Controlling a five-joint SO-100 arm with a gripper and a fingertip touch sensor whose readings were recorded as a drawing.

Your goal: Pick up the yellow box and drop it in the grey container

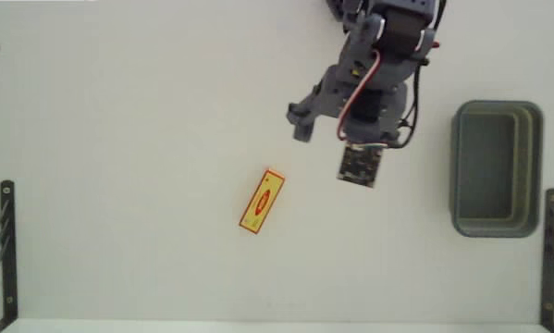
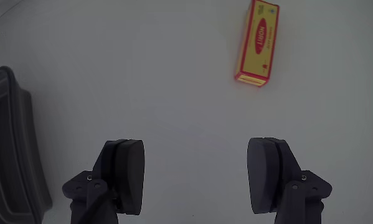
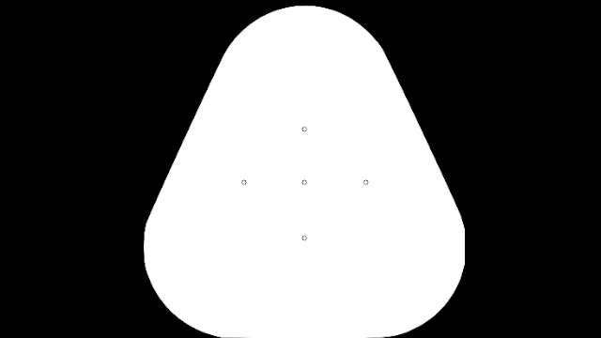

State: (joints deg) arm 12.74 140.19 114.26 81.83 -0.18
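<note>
Open gripper (image 2: pixel 198 177) above bare white table (image 1: pixel 119 139), yellow box (image 1: pixel 262 201) lying free.

In the wrist view the two fingers (image 2: pixel 127 174) stand wide apart with nothing between them, and the yellow box (image 2: pixel 258 42) (red-edged, a red oval mark in its middle) lies flat ahead of them, off to the upper right. In the fixed view the box sits tilted, below and left of the arm (image 1: pixel 369 83), well apart from the grey container (image 1: pixel 496 168) at the right.

bright even light, faint soft shadows, sharp focus
</note>
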